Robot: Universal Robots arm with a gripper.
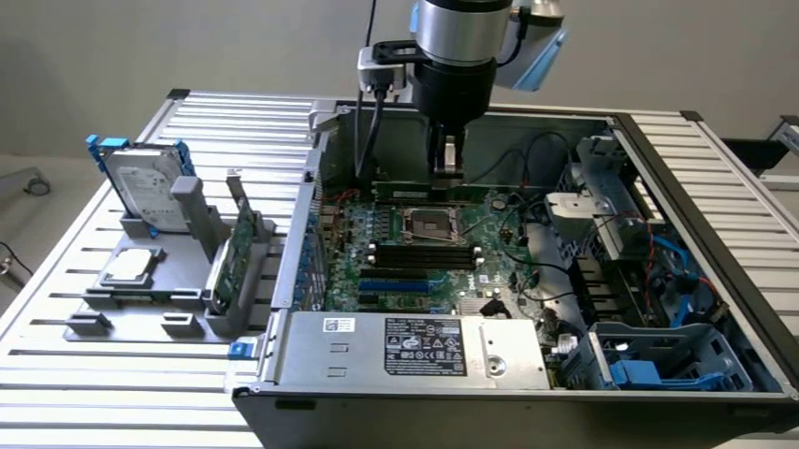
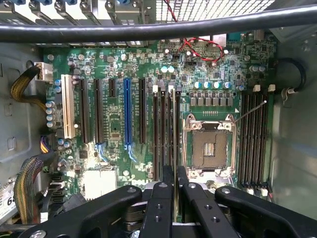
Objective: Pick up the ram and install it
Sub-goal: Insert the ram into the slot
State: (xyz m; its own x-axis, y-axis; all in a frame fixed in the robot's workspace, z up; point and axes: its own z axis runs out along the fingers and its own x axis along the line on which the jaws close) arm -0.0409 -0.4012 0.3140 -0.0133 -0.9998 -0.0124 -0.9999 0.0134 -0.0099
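fingers (image 2: 168,179) nearly together, pinching the ram (image 2: 174,130) by its top edge. Board hangs straight below them, seen edge-on. Long axis runs parallel to the memory slots (image 2: 162,134) directly beneath, beside the CPU socket (image 2: 209,148). Can't tell if it's seated.

I count one open dark computer case (image 1: 500,421). Inside it are one green motherboard (image 2: 115,121), one square metal-framed processor socket (image 2: 209,148), one long blue slot (image 2: 128,114), one long white slot (image 2: 68,111) and one labelled grey metal power-supply box (image 1: 374,351). One grey plastic holder (image 1: 94,323) carries one silver hard drive on blue rails (image 1: 148,182), one green expansion card (image 1: 238,253) and one square silver processor chip (image 1: 131,267). My one gripper (image 2: 175,171) has two black fingers (image 2: 167,184), with one ram (image 1: 402,192), a thin green stick, between them.
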